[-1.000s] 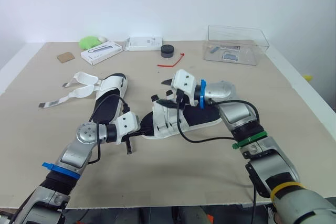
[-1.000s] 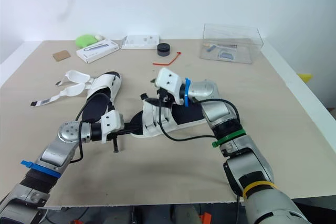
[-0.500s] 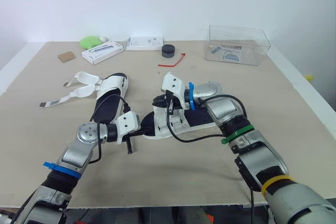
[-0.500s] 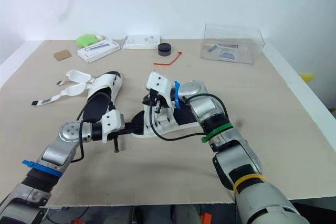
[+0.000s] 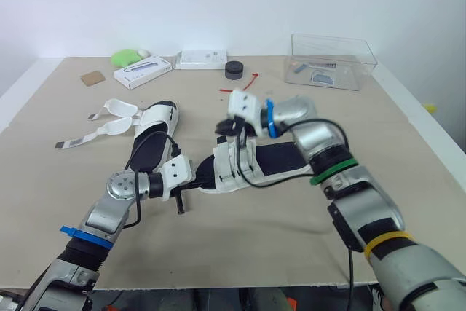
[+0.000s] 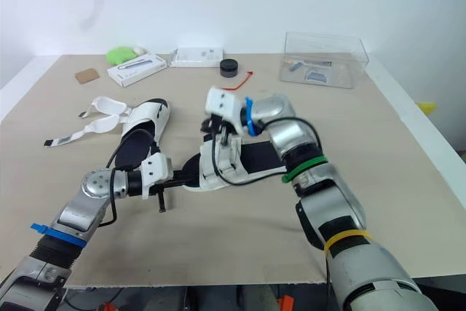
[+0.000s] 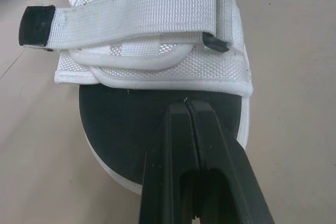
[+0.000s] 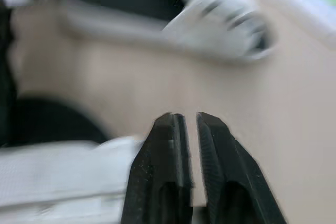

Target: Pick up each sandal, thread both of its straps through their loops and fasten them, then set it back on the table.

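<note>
White-strapped sandal (image 5: 280, 156) lies on the table (image 5: 240, 245), its long axis running from the toe, where the left tool (image 7: 186, 106) is clenched with its tips against the insole, away to the heel. The right tool (image 8: 186, 119) hovers just above the sandal's straps (image 5: 231, 165), fingers narrowly parted and empty. It is judged the nearer tool for the strap work.

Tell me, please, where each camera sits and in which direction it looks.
Eye views: on the head, facing forward and down over the table; both arms show.
Left wrist view: on the left wrist, facing along the shut left claw onto the strapped sandal.
Right wrist view: on the right wrist, facing along the right claw toward the open sandal, blurred.
Both eye views share the whole scene.
</note>
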